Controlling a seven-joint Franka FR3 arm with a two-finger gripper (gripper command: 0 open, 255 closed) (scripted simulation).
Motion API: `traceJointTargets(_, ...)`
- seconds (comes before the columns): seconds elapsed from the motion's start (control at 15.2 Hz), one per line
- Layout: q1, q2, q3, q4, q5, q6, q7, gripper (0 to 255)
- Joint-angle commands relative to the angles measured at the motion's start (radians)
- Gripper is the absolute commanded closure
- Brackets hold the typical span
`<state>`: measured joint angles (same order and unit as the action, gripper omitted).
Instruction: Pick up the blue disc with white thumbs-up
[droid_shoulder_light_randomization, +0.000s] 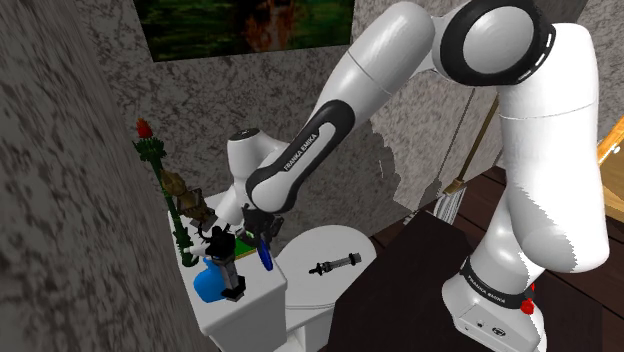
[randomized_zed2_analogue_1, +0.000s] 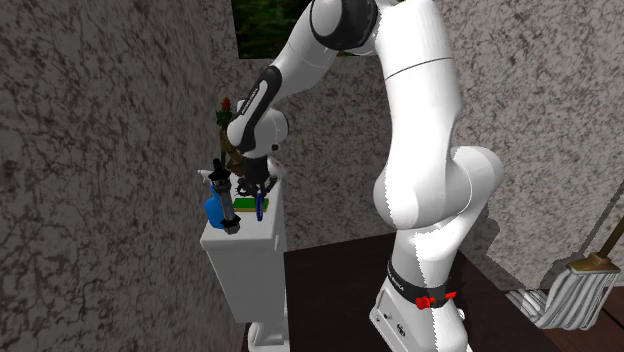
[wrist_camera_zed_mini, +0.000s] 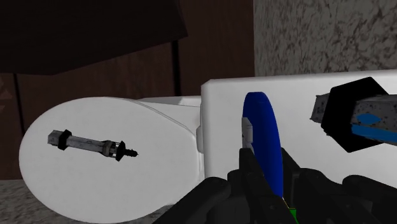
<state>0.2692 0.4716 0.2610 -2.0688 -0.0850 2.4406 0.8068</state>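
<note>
The blue disc (wrist_camera_zed_mini: 264, 143) stands edge-on between my two black fingers, a thin white part showing on one face. My gripper (wrist_camera_zed_mini: 270, 177) is shut on it. In the shoulder view the gripper (droid_shoulder_light_randomization: 257, 235) points down over the white toilet tank's lid (droid_shoulder_light_randomization: 268, 285), with the blue disc (droid_shoulder_light_randomization: 265, 253) sticking out below the fingertips near the lid's front edge. The second exterior view has the disc (randomized_zed2_analogue_1: 259, 208) under the gripper (randomized_zed2_analogue_1: 256, 192), just above the tank (randomized_zed2_analogue_1: 250, 270). I cannot tell whether the disc touches the lid.
Crowded on the lid beside the disc are a blue bottle (droid_shoulder_light_randomization: 209, 282), a black figure (droid_shoulder_light_randomization: 226, 262), a green flat piece (droid_shoulder_light_randomization: 243, 245) and a tall green stem with a red top (droid_shoulder_light_randomization: 150, 150). A dark tool (droid_shoulder_light_randomization: 338, 264) lies on the toilet seat lid. A mop (droid_shoulder_light_randomization: 455, 195) leans on the wall.
</note>
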Motion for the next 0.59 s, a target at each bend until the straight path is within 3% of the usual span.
traceJointTargets(0.0, -0.003, -0.021, 0.005, -0.001, 0.006, -0.019, -0.002, 255)
traceJointTargets(0.53, -0.013, -0.085, 0.018, 0.0, 0.028, -0.084, -0.013, 255)
